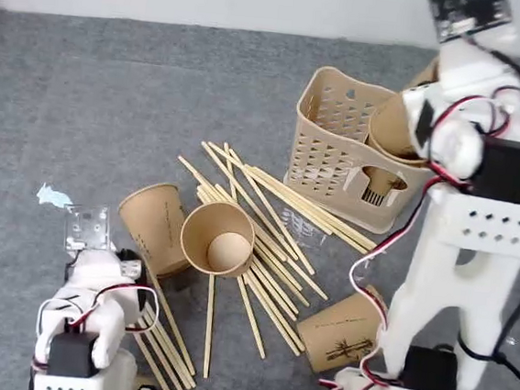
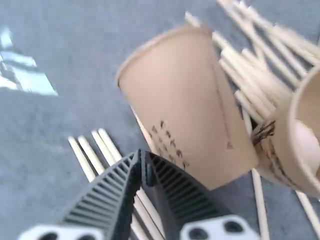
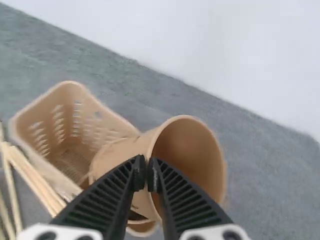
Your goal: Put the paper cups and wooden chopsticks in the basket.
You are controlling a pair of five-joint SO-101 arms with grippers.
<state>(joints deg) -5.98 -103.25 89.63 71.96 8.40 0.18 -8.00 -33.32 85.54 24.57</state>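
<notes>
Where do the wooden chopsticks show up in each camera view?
High view: the wooden chopsticks fan across the middle, from the beige slotted plastic basket toward the lower left.
Left wrist view: they lie around the toppled brown paper cup.
Right wrist view: a few lie against the basket's outer wall.
Landmarks: basket links high and right wrist; toppled cup links high and left wrist.

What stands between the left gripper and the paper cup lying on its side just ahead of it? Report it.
Nothing visible does. The left gripper, shut, sits right at the wall of the paper cup. Wooden chopsticks lie under and beside the gripper, not between it and the cup.
</notes>
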